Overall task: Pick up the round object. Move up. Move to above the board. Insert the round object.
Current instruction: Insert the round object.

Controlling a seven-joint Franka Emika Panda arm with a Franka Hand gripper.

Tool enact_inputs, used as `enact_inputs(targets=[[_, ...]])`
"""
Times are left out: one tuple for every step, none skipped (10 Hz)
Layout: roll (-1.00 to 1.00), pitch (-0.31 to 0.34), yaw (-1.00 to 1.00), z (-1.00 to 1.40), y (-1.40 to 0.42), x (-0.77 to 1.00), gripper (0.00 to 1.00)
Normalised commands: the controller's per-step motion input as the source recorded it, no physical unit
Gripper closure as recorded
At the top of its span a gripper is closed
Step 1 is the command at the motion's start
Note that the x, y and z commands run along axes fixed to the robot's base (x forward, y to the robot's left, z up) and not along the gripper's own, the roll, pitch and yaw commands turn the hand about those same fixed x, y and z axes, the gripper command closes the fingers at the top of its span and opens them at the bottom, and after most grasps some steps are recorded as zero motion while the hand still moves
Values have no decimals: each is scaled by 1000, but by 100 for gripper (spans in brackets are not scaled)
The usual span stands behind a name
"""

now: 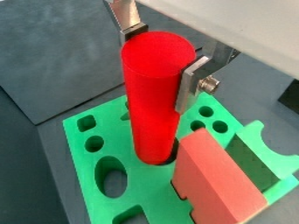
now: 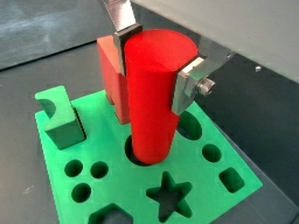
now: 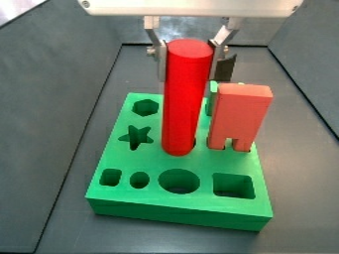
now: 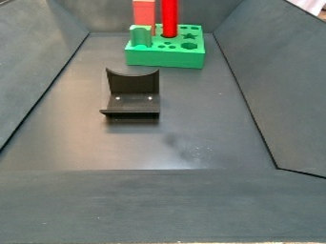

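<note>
The round object, a tall red cylinder (image 1: 155, 96), is held upright with its lower end just above a round hole of the green board (image 1: 93, 144). It shows in both wrist views (image 2: 152, 101) and both side views (image 3: 187, 94) (image 4: 167, 17). My gripper (image 1: 162, 61) reaches down from above, and its silver fingers (image 1: 191, 83) press the cylinder's sides near its top. The gripper also shows in a wrist view (image 2: 153, 72) and a side view (image 3: 185, 45). The board (image 3: 159, 198) sits at the far end of the bin (image 4: 159, 55).
A salmon-red block (image 3: 241, 114) stands on the board right beside the cylinder (image 2: 111, 74). A green arch-shaped piece (image 2: 65, 122) sits at a board corner. The dark fixture (image 4: 132, 92) stands on the floor mid-bin. Grey bin walls slope up on both sides.
</note>
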Motion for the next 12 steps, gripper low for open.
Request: enact_inputs(targets=[[200,60,0,-197,49,283,100],[184,31,0,-191,120,134,100],[96,0,0,-209,26,-94,100],[0,0,6,-263,3,-177,100],[26,0,11,-269,3,-163,100],[56,-16,20,-257,14,-194,100],[24,0,17,-329,0,-77,100],[26,0,0,-454,0,0,100],[31,0,6,-474,-63,0,100],[0,0,0,-414,-89,0,100],[-163,-49,0,-286,0,-31,100],[-180,-53,0,-369,0,-14,100]])
